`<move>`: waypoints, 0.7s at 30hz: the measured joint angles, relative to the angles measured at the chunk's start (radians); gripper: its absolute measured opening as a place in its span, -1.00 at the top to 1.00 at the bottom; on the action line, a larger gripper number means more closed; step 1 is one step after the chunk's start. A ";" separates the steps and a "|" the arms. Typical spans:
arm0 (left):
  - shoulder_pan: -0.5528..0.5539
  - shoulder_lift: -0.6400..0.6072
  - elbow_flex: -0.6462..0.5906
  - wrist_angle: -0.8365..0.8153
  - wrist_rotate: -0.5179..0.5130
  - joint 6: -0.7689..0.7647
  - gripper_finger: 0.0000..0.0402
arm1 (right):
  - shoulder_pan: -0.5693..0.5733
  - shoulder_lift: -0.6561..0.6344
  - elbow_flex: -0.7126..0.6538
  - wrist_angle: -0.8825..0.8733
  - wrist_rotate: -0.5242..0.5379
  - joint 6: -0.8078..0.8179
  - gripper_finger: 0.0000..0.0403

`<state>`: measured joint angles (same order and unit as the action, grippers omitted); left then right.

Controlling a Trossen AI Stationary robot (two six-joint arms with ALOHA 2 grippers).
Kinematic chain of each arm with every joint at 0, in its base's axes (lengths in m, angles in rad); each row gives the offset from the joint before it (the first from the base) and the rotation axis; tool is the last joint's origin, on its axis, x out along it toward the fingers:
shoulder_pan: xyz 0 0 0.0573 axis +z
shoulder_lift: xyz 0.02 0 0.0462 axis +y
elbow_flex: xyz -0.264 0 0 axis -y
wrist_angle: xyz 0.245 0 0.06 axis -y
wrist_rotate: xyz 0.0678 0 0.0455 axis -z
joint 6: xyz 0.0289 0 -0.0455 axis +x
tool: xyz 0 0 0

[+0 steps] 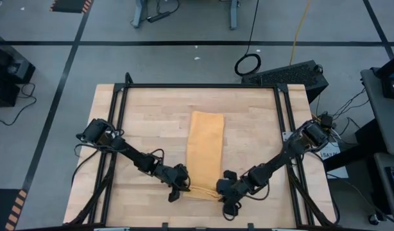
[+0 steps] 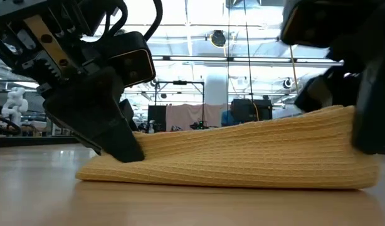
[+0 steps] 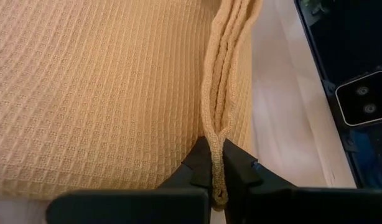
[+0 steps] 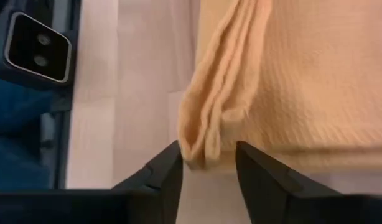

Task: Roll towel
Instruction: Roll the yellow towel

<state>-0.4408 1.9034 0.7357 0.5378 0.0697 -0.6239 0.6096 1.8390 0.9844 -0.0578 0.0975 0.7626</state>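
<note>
towel [image 1: 205,149]: folded long on wooden table [image 1: 261,115], near edge bunched between both grippers | left gripper [image 3: 217,180]: pinched tight on edge fold | right gripper [image 4: 206,163]: fingers parted, fold loose between, nothing held | risk: one-sided grip, roll skewing or unfolding

Overhead camera looks straight down; table-level camera faces across, close; both wrist cameras sit close. All share the towel's [image 1: 204,151] near end.
</note>
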 joint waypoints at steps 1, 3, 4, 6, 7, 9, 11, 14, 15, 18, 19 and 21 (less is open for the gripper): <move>0.000 0.000 0.000 0.000 0.000 0.000 0.93 | 0.011 -0.007 0.000 -0.017 0.028 0.005 0.30; 0.000 0.000 0.000 -0.004 0.000 -0.003 0.93 | 0.036 -0.018 0.000 -0.045 0.081 0.006 0.25; 0.000 0.000 0.000 -0.008 0.000 -0.011 0.93 | 0.048 -0.023 0.000 -0.050 0.103 -0.002 0.23; 0.000 -0.001 0.000 -0.006 0.000 -0.022 0.93 | 0.074 -0.031 0.000 -0.056 0.168 -0.017 0.21; 0.000 -0.001 0.000 -0.004 0.000 -0.025 0.93 | 0.083 -0.032 0.000 -0.056 0.203 -0.021 0.21; 0.000 0.000 0.000 -0.001 0.000 -0.026 0.93 | 0.098 -0.032 0.000 -0.047 0.269 -0.023 0.21; 0.000 0.000 0.000 -0.001 0.000 -0.026 0.93 | 0.103 -0.026 0.000 -0.031 0.308 -0.024 0.20; 0.000 -0.001 0.000 -0.001 0.000 -0.026 0.93 | 0.102 -0.019 0.001 -0.027 0.317 -0.025 0.18; 0.000 -0.001 0.001 -0.002 0.000 -0.026 0.93 | 0.099 -0.016 0.001 -0.019 0.317 -0.025 0.17; 0.000 -0.001 0.001 -0.001 0.000 -0.025 0.93 | 0.096 -0.012 0.001 -0.023 0.316 -0.031 0.09; 0.000 -0.001 0.001 -0.002 0.000 -0.025 0.93 | 0.093 -0.010 0.001 -0.017 0.317 -0.032 0.06; 0.000 -0.001 0.001 -0.003 -0.001 -0.023 0.93 | 0.089 -0.008 0.001 -0.013 0.311 -0.031 0.00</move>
<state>-0.4408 1.9026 0.7364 0.5346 0.0689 -0.6468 0.6989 1.8309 0.9855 -0.0706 0.4085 0.7320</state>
